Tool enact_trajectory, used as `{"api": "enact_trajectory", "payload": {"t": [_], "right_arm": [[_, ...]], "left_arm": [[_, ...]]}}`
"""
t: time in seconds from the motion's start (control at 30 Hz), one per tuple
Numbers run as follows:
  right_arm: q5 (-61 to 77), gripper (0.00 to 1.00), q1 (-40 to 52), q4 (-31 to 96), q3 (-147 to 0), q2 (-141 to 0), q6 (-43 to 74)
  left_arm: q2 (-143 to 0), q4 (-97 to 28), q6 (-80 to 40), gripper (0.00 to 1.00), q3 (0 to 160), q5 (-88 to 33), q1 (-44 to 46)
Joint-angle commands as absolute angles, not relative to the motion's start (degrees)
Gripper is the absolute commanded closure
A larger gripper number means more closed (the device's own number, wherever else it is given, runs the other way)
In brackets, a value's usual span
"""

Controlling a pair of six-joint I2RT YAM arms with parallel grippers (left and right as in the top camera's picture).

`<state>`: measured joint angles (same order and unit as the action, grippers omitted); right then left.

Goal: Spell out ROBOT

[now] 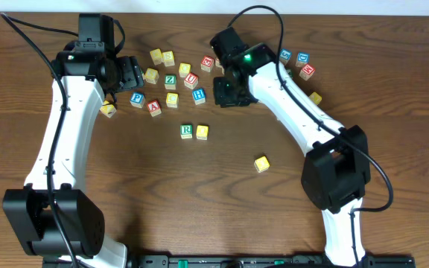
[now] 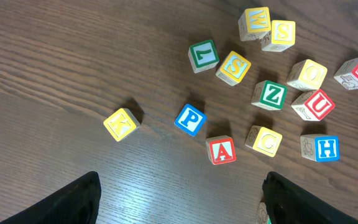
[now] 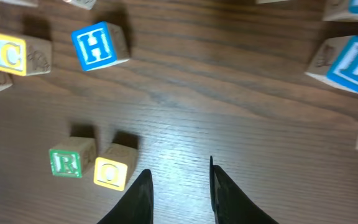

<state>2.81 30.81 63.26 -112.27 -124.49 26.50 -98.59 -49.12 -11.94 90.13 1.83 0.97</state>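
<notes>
Hovering over the brown worktop [image 1: 125, 193] were two claws, both empty. The left claw [image 2: 182, 183] was spread wide with nothing between its two dark fingers [image 2: 73, 199], above the left cluster. The right claw [image 3: 179, 168] was parted by a narrower gap, pinching nothing, close to the placed pair.

Placed letters: two. The green R block [image 1: 187, 131] and yellow O block [image 1: 202, 132] sat side by side near the worktop centre, R on the left in the overhead view, edges touching or nearly so.

The left wrist view showed thirteen whole loose blocks: six yellow, three red, two green, two blue. Readable ones included the blue P block [image 2: 190, 119], red A block [image 2: 221, 150], blue H block [image 2: 321, 148], green Z block [image 2: 270, 94], and a spare O block [image 2: 307, 74] in yellow.

Overhead, four more lay at far right: two blue blocks [image 1: 285, 54], one red block [image 1: 307, 71], one yellow block [image 1: 316, 97]. One lone yellow cube [image 1: 261, 163] sat well apart, lower right of the pair.
</notes>
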Motion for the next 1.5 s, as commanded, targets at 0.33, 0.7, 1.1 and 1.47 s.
{"api": "enact_trajectory", "payload": {"t": [0.33,0.7,1.1,1.47], "right_arm": [[2.1,0.48,27.6,86.5,-102.1,-118.8,18.0],[1.8,0.36,29.7,78.8,-92.9,-118.8,13.6],[0.6,0.38,29.7,77.5,-88.5,-118.8,13.0],[0.4,0.85,29.1,75.0,-87.5,-118.8,13.0]], "left_arm": [[-99.1,-49.4,-11.7,0.18,90.1,1.9,1.1],[-99.1,-49.4,-11.7,0.18,90.1,1.9,1.1],[-99.1,-49.4,-11.7,0.18,90.1,1.9,1.1],[-99.1,-49.4,-11.7,0.18,90.1,1.9,1.1]]}}
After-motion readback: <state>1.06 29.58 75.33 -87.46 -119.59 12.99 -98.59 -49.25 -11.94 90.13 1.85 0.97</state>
